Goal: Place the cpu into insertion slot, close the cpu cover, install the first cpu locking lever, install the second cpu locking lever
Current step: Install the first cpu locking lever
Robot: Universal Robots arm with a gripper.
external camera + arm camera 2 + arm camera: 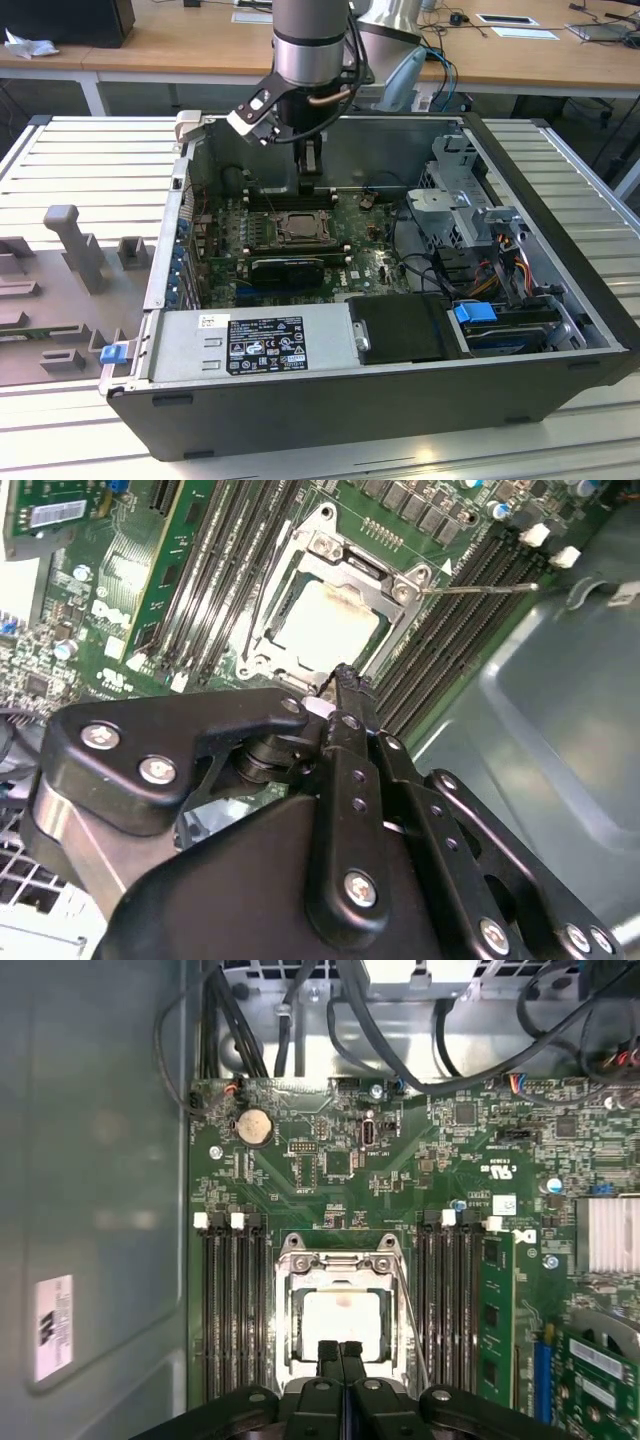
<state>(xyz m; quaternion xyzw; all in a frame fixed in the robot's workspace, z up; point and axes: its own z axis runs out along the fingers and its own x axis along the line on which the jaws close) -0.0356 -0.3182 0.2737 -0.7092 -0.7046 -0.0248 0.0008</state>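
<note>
Gripper point(340, 1348): fingers pressed together with nothing between them, tips hanging just over one edge of the cover point(338, 1263).
Cpu point(340, 1318): lies flat in the slot point(298, 230), mid-board point(330, 1175), between the two banks of memory slots point(232, 1310).
Cover: down over the cpu, whose pale face shows through the window.
Lever point(480, 588): a thin rod juts from one cover corner across the memory slots; it looks unlatched.
Risk: with the lever free, the cover is probably not clamped, so a nudge from the closed tips could lift it and shift the cpu.
Risk: tips sliding off the thin rod could strike the memory slots or the board.
</note>
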